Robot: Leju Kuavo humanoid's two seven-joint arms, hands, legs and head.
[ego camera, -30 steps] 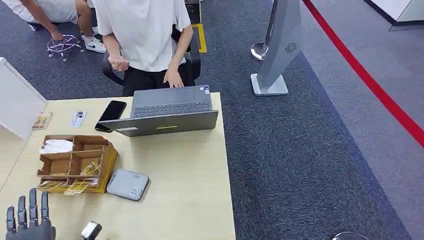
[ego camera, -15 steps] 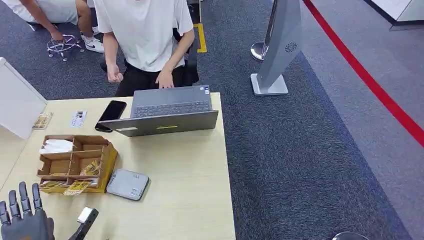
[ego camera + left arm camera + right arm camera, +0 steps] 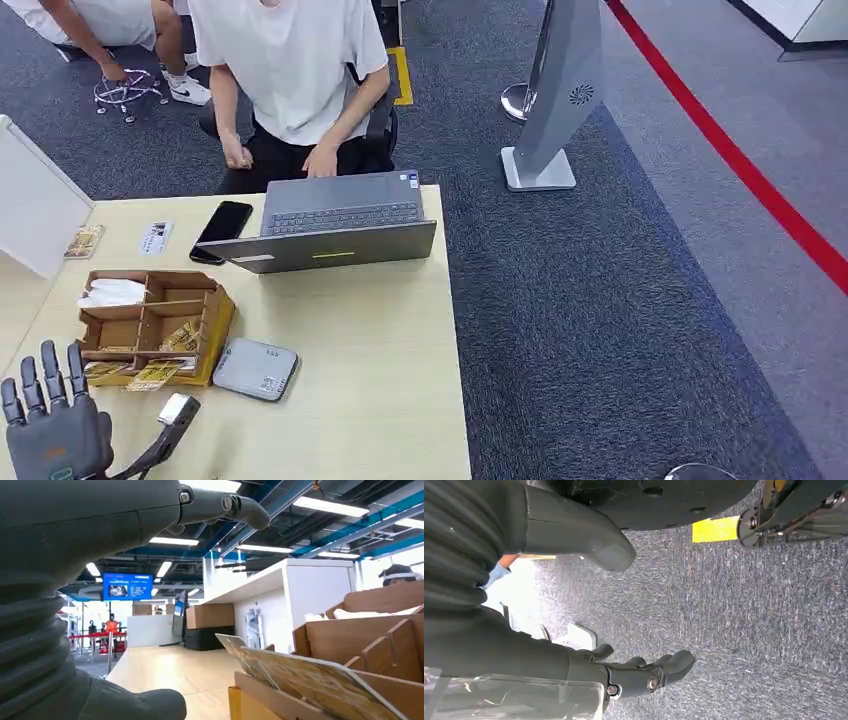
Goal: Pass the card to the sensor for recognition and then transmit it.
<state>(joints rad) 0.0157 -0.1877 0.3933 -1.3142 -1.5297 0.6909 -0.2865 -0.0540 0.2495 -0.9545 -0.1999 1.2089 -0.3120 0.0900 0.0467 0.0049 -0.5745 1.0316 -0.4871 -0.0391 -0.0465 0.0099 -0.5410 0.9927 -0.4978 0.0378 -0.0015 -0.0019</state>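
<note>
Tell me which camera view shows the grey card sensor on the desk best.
The head view: the grey card sensor lies whole and unobstructed on the desk, beside the wooden organizer. The left wrist view looks at the organizer's cards instead; the right wrist view looks at carpet.

Head view evenly and brightly lit from overhead; only soft, short shadows cast beside laptop (image 3: 335, 225) and wooden organiser (image 3: 150, 325) on worktop (image 3: 380, 350). No glare seen; detail sharp across carpet (image 3: 600, 300).

Left wrist view backlit: ceiling light strips (image 3: 330, 507) blown out, left hand (image 3: 65, 540) rendered as dark, near-featureless mass. Nearest card (image 3: 320, 685) slightly soft, far background hazy.

Right wrist view dimmer; right hand (image 3: 574, 670) dark and blurred at close range. One overexposed white patch (image 3: 519, 595) noted; carpet texture grainy.
</note>
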